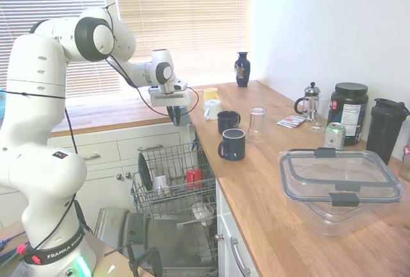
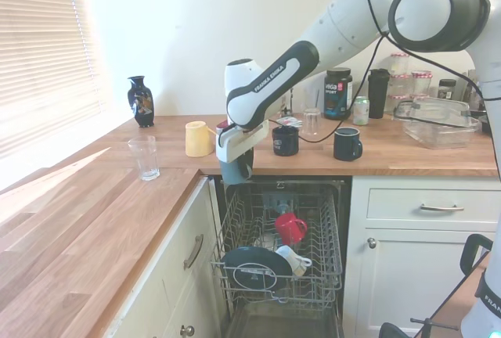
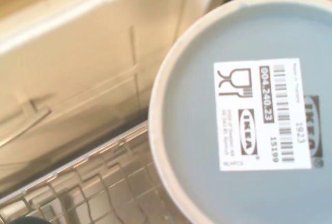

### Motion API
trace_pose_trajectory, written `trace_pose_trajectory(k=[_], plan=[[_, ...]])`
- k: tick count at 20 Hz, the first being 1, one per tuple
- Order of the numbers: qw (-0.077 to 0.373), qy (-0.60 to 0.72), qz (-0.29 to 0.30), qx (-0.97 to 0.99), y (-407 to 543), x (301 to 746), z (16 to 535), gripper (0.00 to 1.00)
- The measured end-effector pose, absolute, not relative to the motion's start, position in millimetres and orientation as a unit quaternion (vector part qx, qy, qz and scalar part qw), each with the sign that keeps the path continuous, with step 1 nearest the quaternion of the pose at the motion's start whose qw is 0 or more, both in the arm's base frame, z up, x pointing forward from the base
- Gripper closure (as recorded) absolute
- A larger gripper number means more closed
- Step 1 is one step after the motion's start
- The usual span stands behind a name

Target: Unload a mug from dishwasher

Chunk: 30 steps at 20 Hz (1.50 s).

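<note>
Hand (image 2: 234,167) closed on mug (image 2: 233,170), held at centre frame above dishwasher (image 2: 279,256) rack, beside the surface (image 2: 407,158) edge. Fingers largely hidden behind the mug. Wrist view shows only its grey base, with barcode label (image 3: 264,114), cut off at right.

mug (image 3: 244,115) cut off by wrist picture's edge.

- A matt grey-blue glazed base is shown by the mug (image 3: 244,115), with a white paper label stuck on it.
- Grey coated wire is seen in the rack (image 2: 325,264) below the mug.
- Smooth oiled wood forms the worktop (image 1: 269,213).
</note>
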State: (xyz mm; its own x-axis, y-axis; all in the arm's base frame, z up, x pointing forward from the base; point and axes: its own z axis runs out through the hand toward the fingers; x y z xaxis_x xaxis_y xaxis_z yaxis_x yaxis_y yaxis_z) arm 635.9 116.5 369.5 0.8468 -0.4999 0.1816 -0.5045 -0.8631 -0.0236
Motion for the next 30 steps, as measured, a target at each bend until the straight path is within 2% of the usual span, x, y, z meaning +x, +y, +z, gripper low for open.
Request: trace_pose_trajectory(k=[5,18,30], plan=[[0.007,-0.292,0.09,0.952,81.9,638.3,382.9,1.0],[-0.015,-0.357,0.063,0.932,2.6,630.2,353.5,1.0],[-0.032,-0.376,0.064,0.924,-10.9,646.5,349.2,1.0]])
